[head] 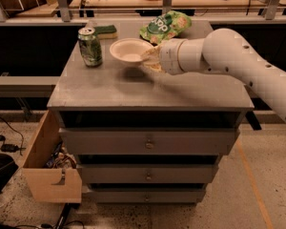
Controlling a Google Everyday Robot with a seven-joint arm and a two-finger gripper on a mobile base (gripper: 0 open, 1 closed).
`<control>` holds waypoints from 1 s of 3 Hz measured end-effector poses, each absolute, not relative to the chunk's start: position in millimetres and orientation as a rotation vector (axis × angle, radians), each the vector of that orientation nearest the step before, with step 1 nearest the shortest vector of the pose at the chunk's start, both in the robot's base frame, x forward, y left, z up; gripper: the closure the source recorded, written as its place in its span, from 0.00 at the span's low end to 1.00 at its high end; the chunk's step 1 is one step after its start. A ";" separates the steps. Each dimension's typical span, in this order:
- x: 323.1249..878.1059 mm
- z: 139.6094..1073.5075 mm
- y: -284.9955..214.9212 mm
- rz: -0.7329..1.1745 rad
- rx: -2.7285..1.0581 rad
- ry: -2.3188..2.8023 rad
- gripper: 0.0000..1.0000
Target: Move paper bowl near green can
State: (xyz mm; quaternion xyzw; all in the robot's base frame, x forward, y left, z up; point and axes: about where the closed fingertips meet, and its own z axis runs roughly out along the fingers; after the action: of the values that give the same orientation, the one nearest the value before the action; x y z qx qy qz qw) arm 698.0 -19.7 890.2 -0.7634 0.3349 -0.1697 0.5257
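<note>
**Robot tool lets go of a paper bowl close beside a green can**

The tool (150, 59) is at the end of a thick white arm (229, 56) that reaches in from the right. It is letting go of the right rim of the paper bowl (130, 50). The bowl is level and seems to hang just above the surface, with a shadow beneath it. Gripping the rim likely kept the bowl flat and left its left side free to approach the can.

The green can (90, 46) stands upright just left of the bowl, near it but apart. A green snack bag (166, 26) lies behind the tool, and a green sponge (106, 31) lies behind the can.

Everything sits on the grey top of a bench (190, 92) with three drawers (148, 142) below. An open box (52, 178) stands on the speckled floor at lower left. Cluttered workshop shelving runs behind.
</note>
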 end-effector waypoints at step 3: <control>697.3 887.8 -12.8 -0.395 -1.830 0.793 0.15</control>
State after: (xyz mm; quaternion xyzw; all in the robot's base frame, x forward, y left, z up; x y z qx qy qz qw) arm 697.3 -12.8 887.8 -0.7653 0.3318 -0.1651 0.5263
